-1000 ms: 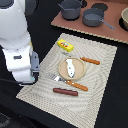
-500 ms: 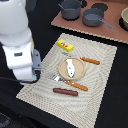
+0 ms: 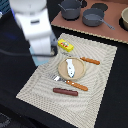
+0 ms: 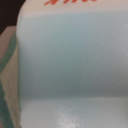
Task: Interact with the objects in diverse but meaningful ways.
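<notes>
My white arm hangs blurred over the far-left part of the placemat; its gripper fingers do not show in either view. A pale blue container with red lettering fills the wrist view, very close to the camera. A yellow packet lies just beside the arm. A small white oblong piece rests on a tan plate. A dark red-brown sausage lies near the mat's front edge. The container is held in my gripper.
An orange-handled knife and an orange-handled fork lie beside the plate. Grey pots stand on a brown board at the back. Dark table surrounds the mat.
The arm has swung from the exterior view's left edge toward the mat and the yellow packet, and is blurred by motion. The items on the mat have not moved.
</notes>
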{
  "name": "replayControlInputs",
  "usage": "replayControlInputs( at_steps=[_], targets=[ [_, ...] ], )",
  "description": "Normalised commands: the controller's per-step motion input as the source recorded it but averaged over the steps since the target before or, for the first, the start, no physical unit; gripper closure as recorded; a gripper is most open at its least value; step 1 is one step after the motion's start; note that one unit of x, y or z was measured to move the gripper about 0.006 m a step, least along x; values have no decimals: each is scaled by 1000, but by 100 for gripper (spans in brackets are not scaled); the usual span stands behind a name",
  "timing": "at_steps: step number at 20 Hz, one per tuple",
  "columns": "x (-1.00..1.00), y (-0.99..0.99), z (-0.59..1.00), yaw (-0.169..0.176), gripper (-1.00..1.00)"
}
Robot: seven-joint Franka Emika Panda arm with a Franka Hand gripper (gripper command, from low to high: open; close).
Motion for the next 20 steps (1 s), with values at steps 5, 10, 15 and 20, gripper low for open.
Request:
replayControlInputs(
  at_steps=[5, 10, 15, 20],
  targets=[
    [13, 242, -291, 81, 100],
    [-58, 58, -475, 73, 100],
    [-173, 0, -517, 50, 100],
    [-152, 1, -522, 54, 100]
  ],
)
